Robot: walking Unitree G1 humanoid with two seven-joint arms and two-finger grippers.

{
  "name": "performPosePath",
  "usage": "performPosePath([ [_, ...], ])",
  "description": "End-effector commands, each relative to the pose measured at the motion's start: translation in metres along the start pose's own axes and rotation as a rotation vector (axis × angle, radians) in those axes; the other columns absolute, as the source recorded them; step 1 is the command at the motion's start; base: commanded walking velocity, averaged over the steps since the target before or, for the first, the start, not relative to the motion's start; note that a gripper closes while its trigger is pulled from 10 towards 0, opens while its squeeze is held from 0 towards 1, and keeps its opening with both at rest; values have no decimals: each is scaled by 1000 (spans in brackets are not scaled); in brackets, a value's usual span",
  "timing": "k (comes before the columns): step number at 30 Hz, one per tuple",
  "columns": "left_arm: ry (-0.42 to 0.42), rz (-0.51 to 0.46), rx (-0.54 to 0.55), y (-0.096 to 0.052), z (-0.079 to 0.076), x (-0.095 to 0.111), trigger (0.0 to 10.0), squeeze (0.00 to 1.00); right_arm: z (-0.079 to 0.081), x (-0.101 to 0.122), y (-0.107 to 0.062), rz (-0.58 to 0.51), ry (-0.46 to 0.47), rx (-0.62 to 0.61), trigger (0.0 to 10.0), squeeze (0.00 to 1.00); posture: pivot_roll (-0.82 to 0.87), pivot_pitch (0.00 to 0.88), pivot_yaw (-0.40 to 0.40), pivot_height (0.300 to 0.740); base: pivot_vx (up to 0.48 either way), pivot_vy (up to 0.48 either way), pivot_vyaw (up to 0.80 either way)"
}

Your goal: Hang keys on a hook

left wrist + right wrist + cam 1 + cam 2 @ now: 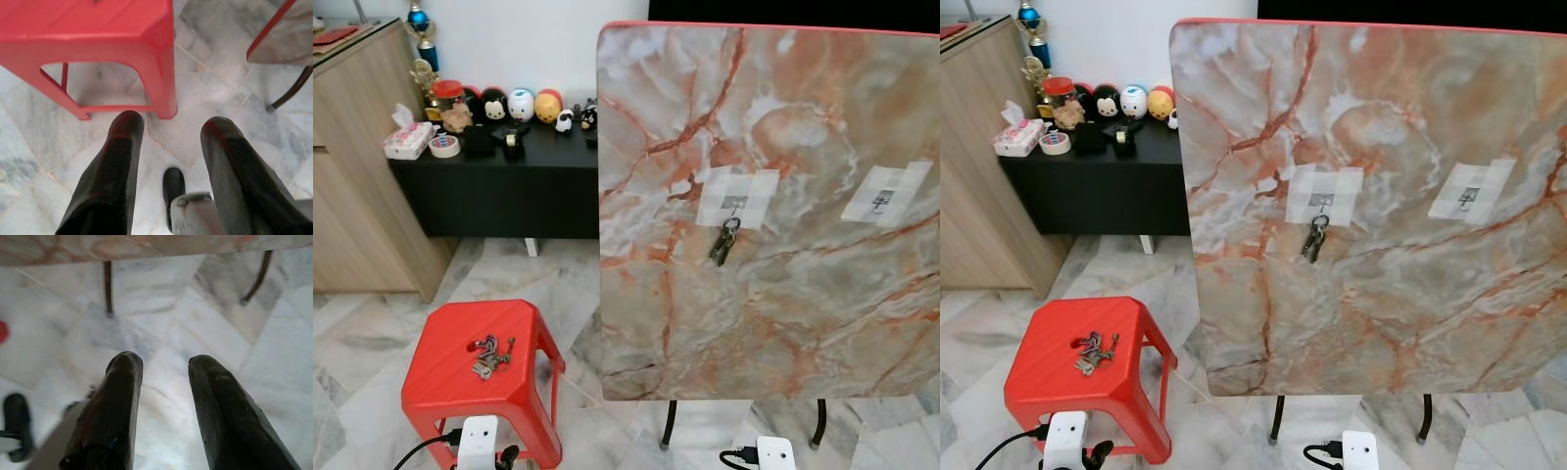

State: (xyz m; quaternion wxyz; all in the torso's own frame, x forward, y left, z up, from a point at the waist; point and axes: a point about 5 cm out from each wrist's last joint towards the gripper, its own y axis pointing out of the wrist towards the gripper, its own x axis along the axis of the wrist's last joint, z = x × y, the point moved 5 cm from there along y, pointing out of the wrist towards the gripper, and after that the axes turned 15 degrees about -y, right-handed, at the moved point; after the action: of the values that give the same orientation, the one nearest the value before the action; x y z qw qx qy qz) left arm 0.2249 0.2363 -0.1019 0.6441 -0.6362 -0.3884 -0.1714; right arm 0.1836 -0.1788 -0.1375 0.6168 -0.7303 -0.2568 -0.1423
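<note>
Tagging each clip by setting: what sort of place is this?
Most likely a lived-in home. Marble-tile floor, a low black cabinet carrying cartoon figurines and a tissue box, a red plastic stool, and a folding table tipped upright as a hook board.

- A lived-in home: marble-tile floor (372, 323), wooden cabinet (352, 166).
- Just beside the cabinet, a black sideboard (499, 186) carries toy figurines (521, 104) (plus a tissue box (406, 140)).

Grey-veined marble floor (372, 372), white wall (529, 44), wooden cabinet (357, 166), black low sideboard (499, 186)
</note>
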Motion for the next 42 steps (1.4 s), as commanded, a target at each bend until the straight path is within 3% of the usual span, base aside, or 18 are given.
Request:
performPosePath([
  [1, -9, 22, 25, -1, 5, -6, 10000, 0, 6, 9, 1, -30, 21, 25, 10000, 0, 73, 3, -53, 740, 0, 0, 0],
  [13, 11, 80, 55, -4, 11, -18, 10000, 0, 10, 12, 1, -32, 35, 34, 10000, 0, 88, 12, -36, 740, 0, 0, 0],
  [15, 16, 90, 55, -4, 10, -19, 10000, 0, 8, 9, 1, -17, 73, 20, 10000, 0, 71, 12, -38, 740, 0, 0, 0],
  [19, 70, 121, 51, -3, 6, -24, 10000, 0, 5, 8, 1, -14, 86, 19, 10000, 0, 69, 18, -45, 740, 0, 0, 0],
  [27, -9, 120, 83, -5, 9, -27, 10000, 0, 8, 9, 1, -17, 94, 28, 10000, 0, 78, 27, -51, 740, 0, 41, 0],
  [35, -19, 130, 104, -7, 16, -31, 10000, 0, 6, 12, 2, -33, 51, 32, 10000, 0, 81, 26, -52, 740, 0, 0, 152],
  [42, -18, 128, 103, -8, 16, -32, 10000, 0, 7, 12, 2, -35, 71, 51, 10000, 0, 85, 15, -58, 740, 0, 440, 500],
])
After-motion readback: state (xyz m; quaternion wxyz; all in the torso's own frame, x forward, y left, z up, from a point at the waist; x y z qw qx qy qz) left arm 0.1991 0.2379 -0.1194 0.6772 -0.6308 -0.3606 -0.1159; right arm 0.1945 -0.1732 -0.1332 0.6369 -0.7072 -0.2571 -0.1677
